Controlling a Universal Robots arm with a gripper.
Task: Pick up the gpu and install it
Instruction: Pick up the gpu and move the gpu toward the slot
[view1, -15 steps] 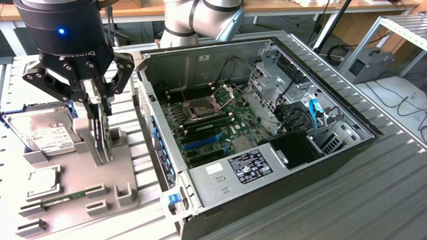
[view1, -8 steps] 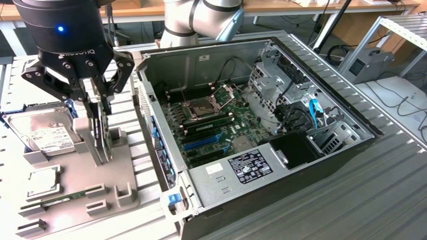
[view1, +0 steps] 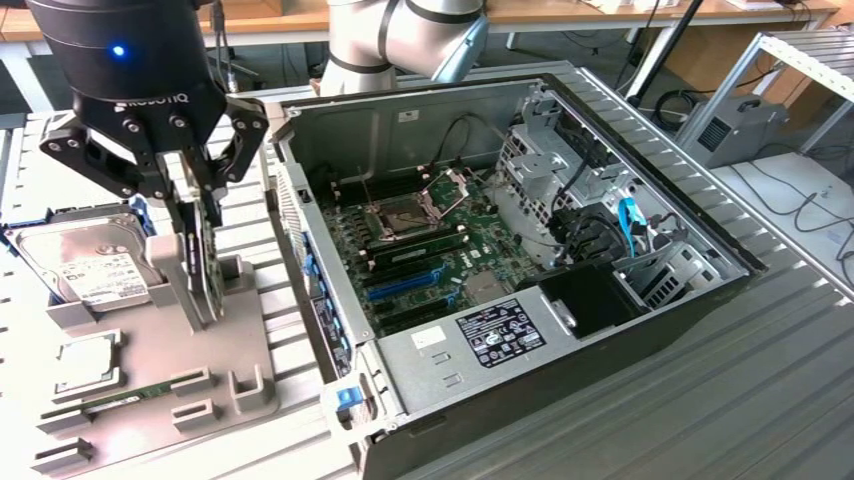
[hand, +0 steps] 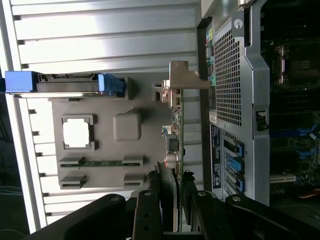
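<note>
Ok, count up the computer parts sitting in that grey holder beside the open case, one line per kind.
hard drive: 1
processor chip: 1
memory stick: 1
gpu, standing on edge: 1
Total: 4 parts in the grey holder

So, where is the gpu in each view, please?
Exterior view: the gpu stands upright in the grey holder, to the exterior view's left of the case.
Wrist view: the gpu is seen on edge, at the holder's side nearest the case.
Shared landmark: the hard drive.
</note>
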